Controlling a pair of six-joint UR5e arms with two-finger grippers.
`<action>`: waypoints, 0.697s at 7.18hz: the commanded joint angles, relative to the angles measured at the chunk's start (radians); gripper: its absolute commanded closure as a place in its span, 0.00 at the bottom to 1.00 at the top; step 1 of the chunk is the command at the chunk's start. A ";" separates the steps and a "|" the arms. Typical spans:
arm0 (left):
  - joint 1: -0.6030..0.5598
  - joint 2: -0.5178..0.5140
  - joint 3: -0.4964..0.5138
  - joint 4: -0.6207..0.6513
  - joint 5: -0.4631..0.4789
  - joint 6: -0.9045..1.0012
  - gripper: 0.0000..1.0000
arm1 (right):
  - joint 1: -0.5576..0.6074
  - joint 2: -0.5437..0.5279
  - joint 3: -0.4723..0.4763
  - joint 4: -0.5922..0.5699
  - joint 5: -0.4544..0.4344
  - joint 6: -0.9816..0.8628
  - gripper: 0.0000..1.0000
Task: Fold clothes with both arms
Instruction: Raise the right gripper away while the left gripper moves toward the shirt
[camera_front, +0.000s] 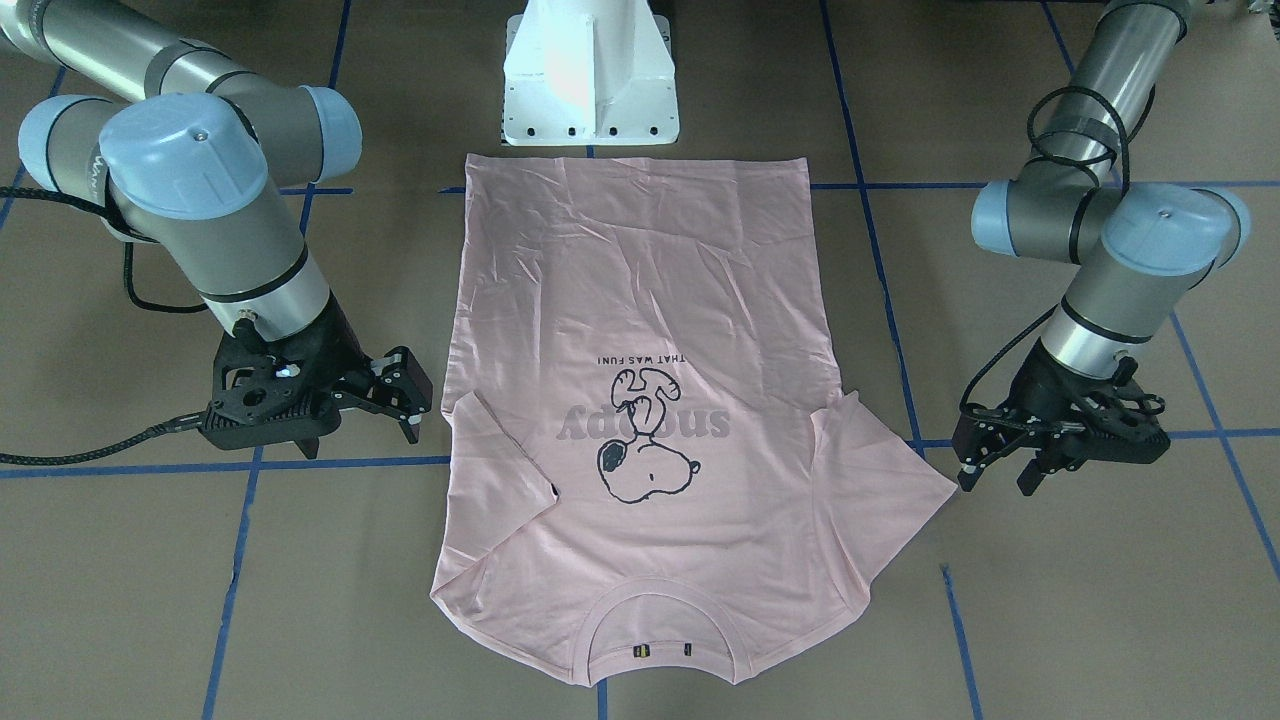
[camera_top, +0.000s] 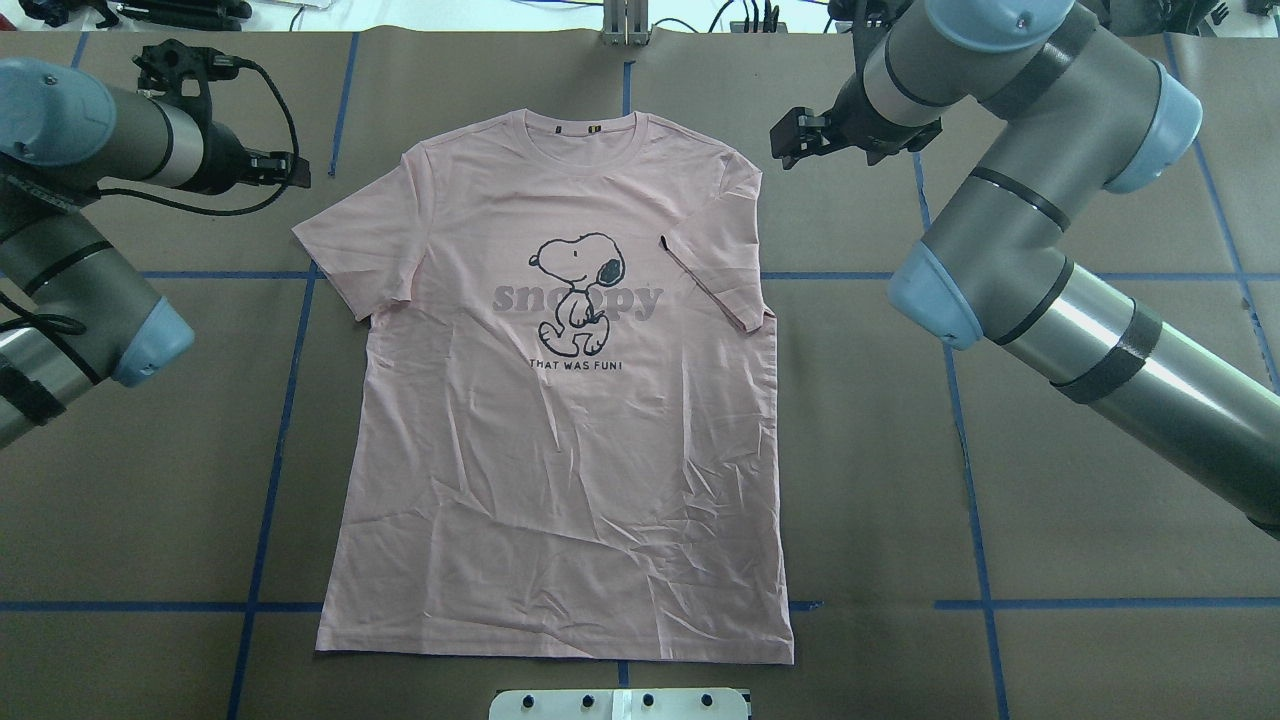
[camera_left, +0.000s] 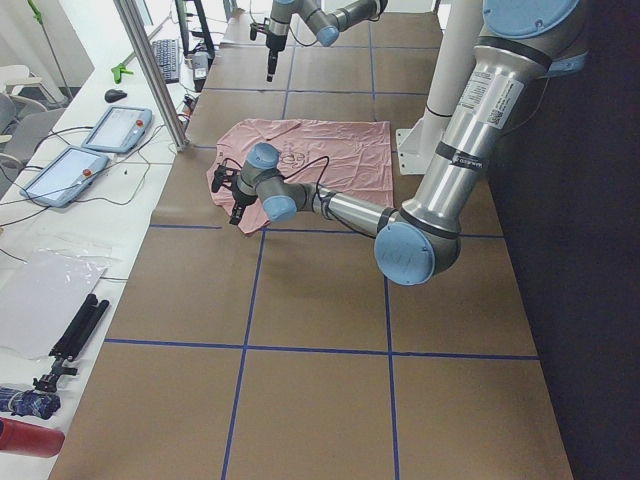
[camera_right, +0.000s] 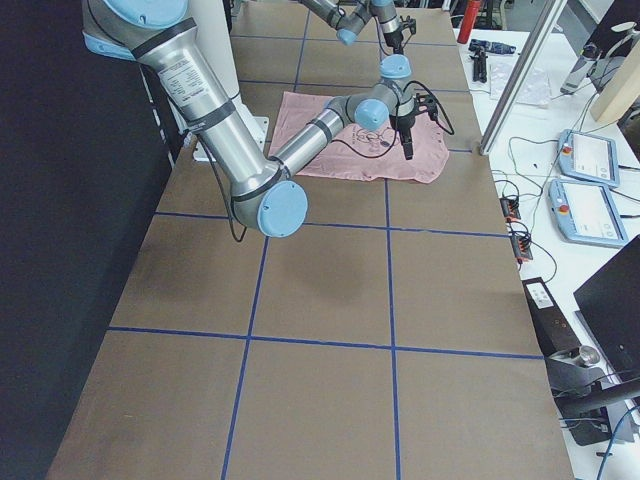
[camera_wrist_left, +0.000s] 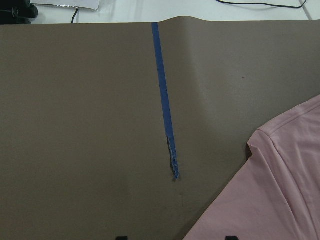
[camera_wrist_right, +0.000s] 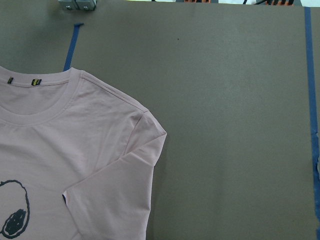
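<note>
Your left gripper has its fingers apart and carries nothing. It hangs over bare table just beside the spread sleeve. Your right gripper is also parted and empty, and it sits near the opposite shoulder, clear of the cloth.

Between them you see the pink T-shirt lying flat on the brown table, with the dog print facing up. Its collar is on the far side from the robot, and its hem is next to the white pedestal. The sleeve on the robot's right is folded in over the body, and small black tags show at the collar. Blue tape lines cross the table around the shirt.
</note>
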 joint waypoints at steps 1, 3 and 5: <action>0.029 -0.009 0.078 -0.076 0.019 -0.005 0.40 | 0.001 -0.005 0.003 0.000 -0.002 -0.001 0.00; 0.035 -0.007 0.106 -0.100 0.019 -0.002 0.40 | 0.001 -0.005 0.003 0.001 -0.004 -0.001 0.00; 0.046 -0.007 0.115 -0.100 0.019 -0.001 0.40 | 0.001 -0.007 0.001 0.000 -0.006 -0.001 0.00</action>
